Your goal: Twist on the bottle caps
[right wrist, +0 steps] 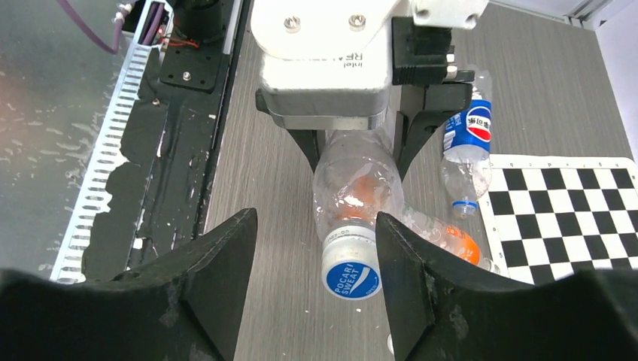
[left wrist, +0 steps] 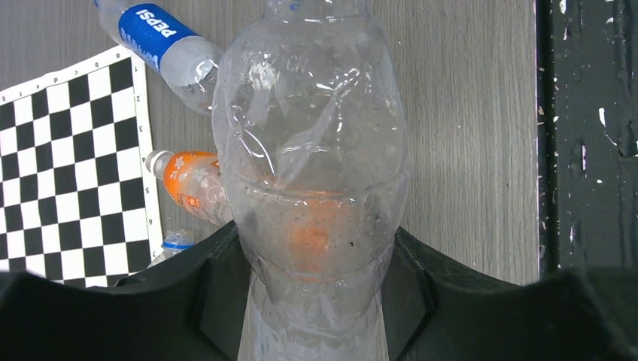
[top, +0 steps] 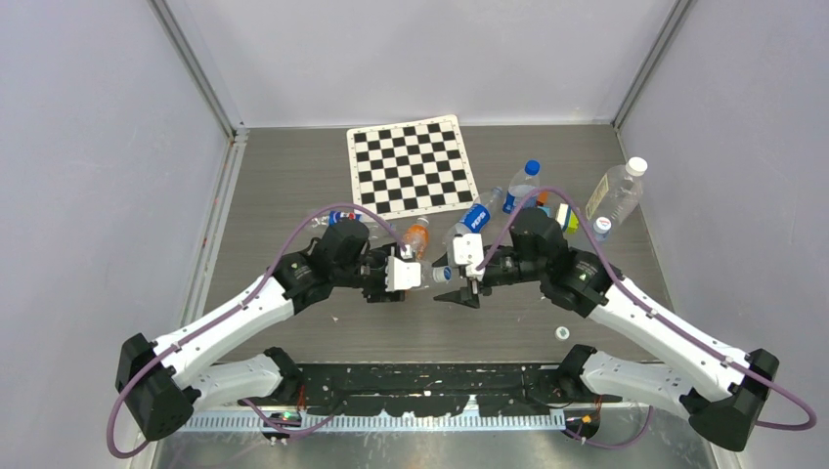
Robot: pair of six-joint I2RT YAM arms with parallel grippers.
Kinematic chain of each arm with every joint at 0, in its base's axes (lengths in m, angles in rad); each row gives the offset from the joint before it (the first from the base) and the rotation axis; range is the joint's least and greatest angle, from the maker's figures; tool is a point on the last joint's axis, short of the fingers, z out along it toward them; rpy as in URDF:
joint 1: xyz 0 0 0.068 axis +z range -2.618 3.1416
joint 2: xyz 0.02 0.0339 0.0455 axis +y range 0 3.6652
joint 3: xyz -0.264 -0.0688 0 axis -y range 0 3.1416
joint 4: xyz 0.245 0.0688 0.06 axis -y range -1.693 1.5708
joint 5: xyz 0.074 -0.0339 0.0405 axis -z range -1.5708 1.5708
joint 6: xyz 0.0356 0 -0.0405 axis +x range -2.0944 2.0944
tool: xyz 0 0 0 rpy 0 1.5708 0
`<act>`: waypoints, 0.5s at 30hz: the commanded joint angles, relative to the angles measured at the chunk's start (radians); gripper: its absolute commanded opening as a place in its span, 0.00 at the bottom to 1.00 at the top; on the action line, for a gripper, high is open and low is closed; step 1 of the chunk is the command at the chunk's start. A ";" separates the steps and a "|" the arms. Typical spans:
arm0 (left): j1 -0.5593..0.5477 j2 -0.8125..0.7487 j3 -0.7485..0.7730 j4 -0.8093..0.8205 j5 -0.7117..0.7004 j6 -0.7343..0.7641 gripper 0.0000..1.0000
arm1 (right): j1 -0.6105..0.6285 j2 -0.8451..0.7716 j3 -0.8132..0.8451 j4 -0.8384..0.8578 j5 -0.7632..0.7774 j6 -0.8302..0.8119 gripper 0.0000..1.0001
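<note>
My left gripper [top: 415, 276] is shut on a crumpled clear bottle [left wrist: 312, 150] and holds it level above the table, neck toward the right arm. It also shows in the right wrist view [right wrist: 353, 180]. A blue Pocari Sweat cap [right wrist: 351, 277] sits on the bottle's neck; it also shows in the top view [top: 441, 275]. My right gripper [right wrist: 316, 278] is open, with the cap between its jaws and close to the right finger [right wrist: 410, 286]. In the top view the right gripper [top: 458, 293] is just to the right of the cap. A loose white cap [top: 562, 333] lies near the right arm.
An orange-labelled bottle [top: 414, 237] and a Pepsi bottle [top: 476, 217] lie just behind the grippers. More clear bottles [top: 616, 191] and a yellow-green block [top: 564, 215] are at the back right. A checkerboard mat [top: 411, 166] lies at the back centre.
</note>
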 commanded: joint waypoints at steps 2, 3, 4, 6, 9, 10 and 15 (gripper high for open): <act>-0.003 -0.018 0.038 0.026 0.035 -0.011 0.15 | 0.005 0.027 0.053 -0.030 -0.027 -0.095 0.64; -0.003 -0.022 0.038 0.027 0.035 -0.011 0.15 | 0.003 0.033 0.059 -0.049 -0.018 -0.114 0.63; -0.003 -0.023 0.038 0.026 0.036 -0.011 0.15 | 0.002 0.034 0.062 -0.076 -0.009 -0.120 0.63; -0.003 -0.027 0.037 0.026 0.034 -0.010 0.15 | -0.001 0.027 0.059 -0.099 0.005 -0.127 0.62; -0.003 -0.031 0.037 0.028 0.033 -0.011 0.15 | -0.005 0.011 0.049 -0.121 0.022 -0.128 0.61; -0.003 -0.033 0.037 0.028 0.033 -0.013 0.15 | -0.006 0.003 0.043 -0.136 0.030 -0.130 0.60; -0.003 -0.040 0.033 0.040 0.030 -0.017 0.15 | -0.009 -0.026 0.006 -0.162 0.049 -0.115 0.59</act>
